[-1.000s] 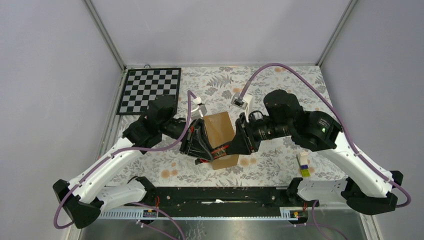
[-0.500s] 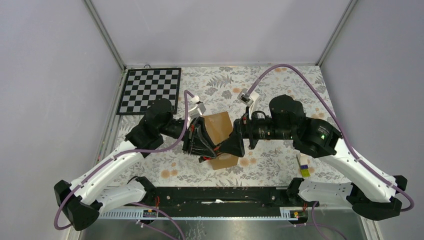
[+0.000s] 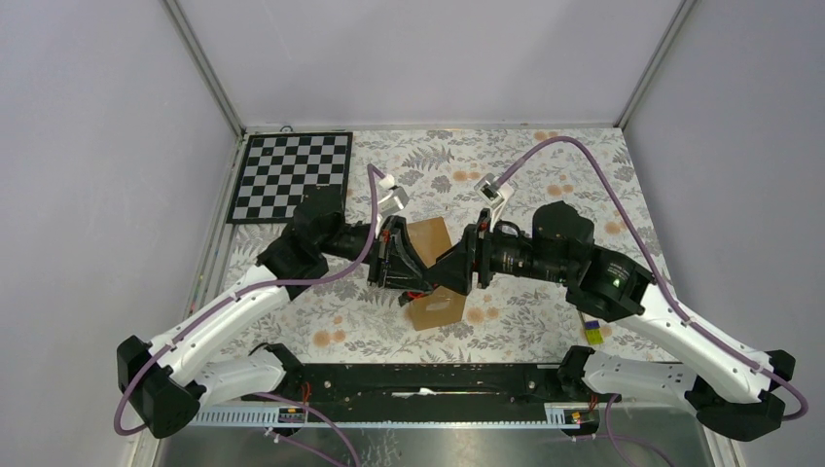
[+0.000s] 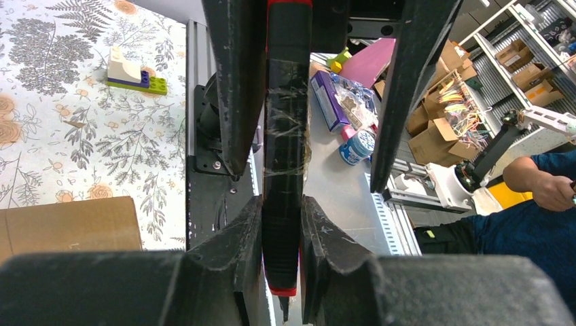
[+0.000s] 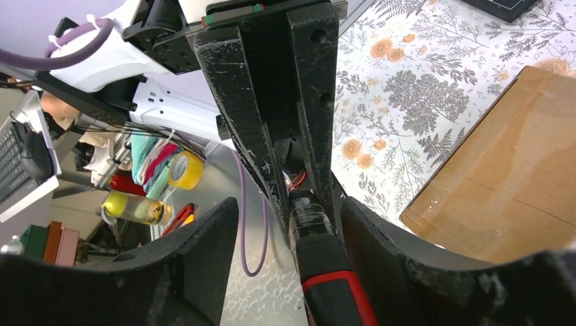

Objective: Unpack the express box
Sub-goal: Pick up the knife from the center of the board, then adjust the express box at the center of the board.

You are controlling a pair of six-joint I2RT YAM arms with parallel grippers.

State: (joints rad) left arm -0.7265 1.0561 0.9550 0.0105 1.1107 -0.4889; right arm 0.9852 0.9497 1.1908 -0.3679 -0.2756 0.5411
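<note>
The express box is a plain brown carton on the floral table; it also shows in the left wrist view and the right wrist view. Both grippers meet just above it. My left gripper is shut on a black, red-trimmed cutter with clear tape round its body. My right gripper is open, its jaws standing either side of the cutter's red-edged handle, nose to nose with the left gripper.
A checkerboard lies at the far left of the table. A small stack of toy bricks sits near the right arm's base. The black base rail runs along the near edge.
Both gripper tips have shifted slightly away over the box. The right gripper has drawn closer to the left one, around the cutter. The box has not moved.
</note>
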